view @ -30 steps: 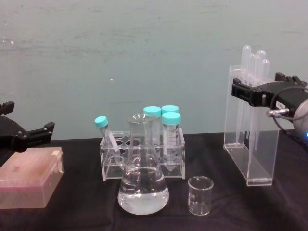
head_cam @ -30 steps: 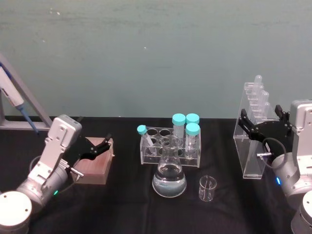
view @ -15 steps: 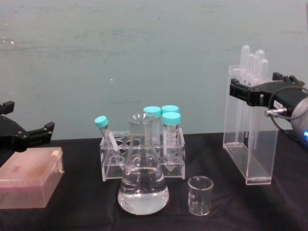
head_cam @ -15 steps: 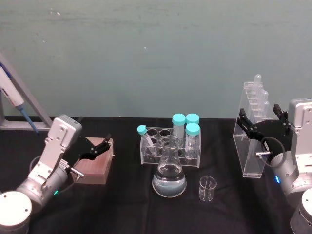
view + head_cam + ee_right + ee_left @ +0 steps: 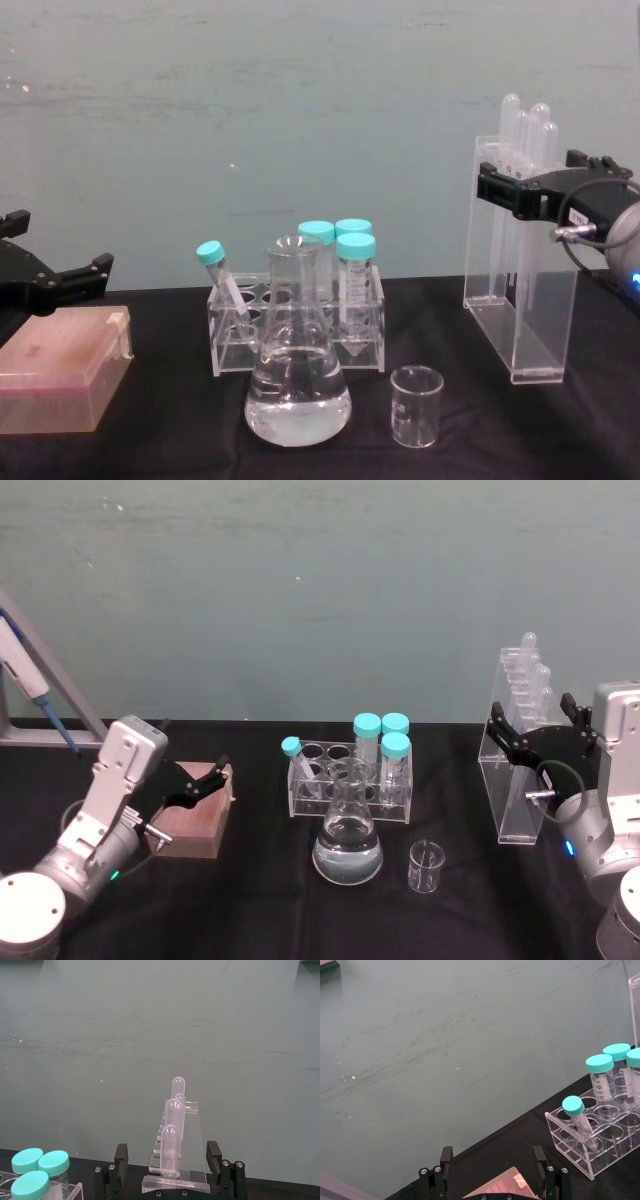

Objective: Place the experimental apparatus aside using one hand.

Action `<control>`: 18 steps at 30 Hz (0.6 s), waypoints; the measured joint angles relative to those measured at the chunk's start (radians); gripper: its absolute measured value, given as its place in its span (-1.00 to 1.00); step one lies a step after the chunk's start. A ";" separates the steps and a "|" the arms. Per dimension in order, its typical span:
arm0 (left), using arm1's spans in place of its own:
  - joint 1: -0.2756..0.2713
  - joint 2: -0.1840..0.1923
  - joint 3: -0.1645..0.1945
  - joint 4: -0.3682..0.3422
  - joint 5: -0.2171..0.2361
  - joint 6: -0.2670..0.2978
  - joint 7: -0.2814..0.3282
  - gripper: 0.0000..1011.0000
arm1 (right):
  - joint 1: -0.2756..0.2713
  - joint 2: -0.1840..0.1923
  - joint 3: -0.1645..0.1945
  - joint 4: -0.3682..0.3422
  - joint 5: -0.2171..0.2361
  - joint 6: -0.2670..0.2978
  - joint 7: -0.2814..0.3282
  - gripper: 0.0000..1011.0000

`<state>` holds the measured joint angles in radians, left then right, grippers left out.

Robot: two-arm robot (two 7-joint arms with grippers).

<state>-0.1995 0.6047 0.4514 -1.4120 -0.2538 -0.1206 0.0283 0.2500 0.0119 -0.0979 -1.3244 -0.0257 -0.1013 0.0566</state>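
Note:
The tall clear acrylic stand (image 5: 520,785) (image 5: 520,310) (image 5: 175,1175) with long pipettes stands upright on the black table at the right. My right gripper (image 5: 532,718) (image 5: 530,180) (image 5: 167,1157) is open, one finger on each side of the stand's upper part, with a gap showing on at least one side. The conical flask (image 5: 347,845) (image 5: 297,390) with clear liquid stands at the front centre, and the small glass beaker (image 5: 426,867) (image 5: 416,405) is just right of it. My left gripper (image 5: 215,775) (image 5: 492,1165) rests open at the far left.
A clear rack (image 5: 345,775) (image 5: 300,320) (image 5: 600,1130) of teal-capped tubes stands behind the flask. A pinkish-brown box (image 5: 195,820) (image 5: 60,375) lies under the left gripper. A blue pipettor on a stand (image 5: 30,680) leans at the far left. A teal wall is behind.
My right gripper has crept slightly to the left around the stand, and the stand's base has shifted a touch with it. The left arm is still.

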 joint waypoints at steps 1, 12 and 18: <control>0.000 0.000 0.000 0.000 0.000 0.000 0.000 0.98 | 0.000 0.000 0.000 0.000 0.000 0.000 0.000 0.98; 0.000 0.000 0.000 0.000 0.000 0.000 0.000 0.98 | 0.000 0.000 -0.001 0.000 0.000 0.000 -0.001 0.98; 0.000 0.000 0.000 0.000 0.000 0.000 0.000 0.98 | 0.000 0.000 -0.001 -0.001 0.000 0.000 -0.002 0.91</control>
<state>-0.1995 0.6047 0.4514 -1.4120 -0.2539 -0.1205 0.0283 0.2495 0.0119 -0.0992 -1.3253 -0.0255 -0.1009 0.0548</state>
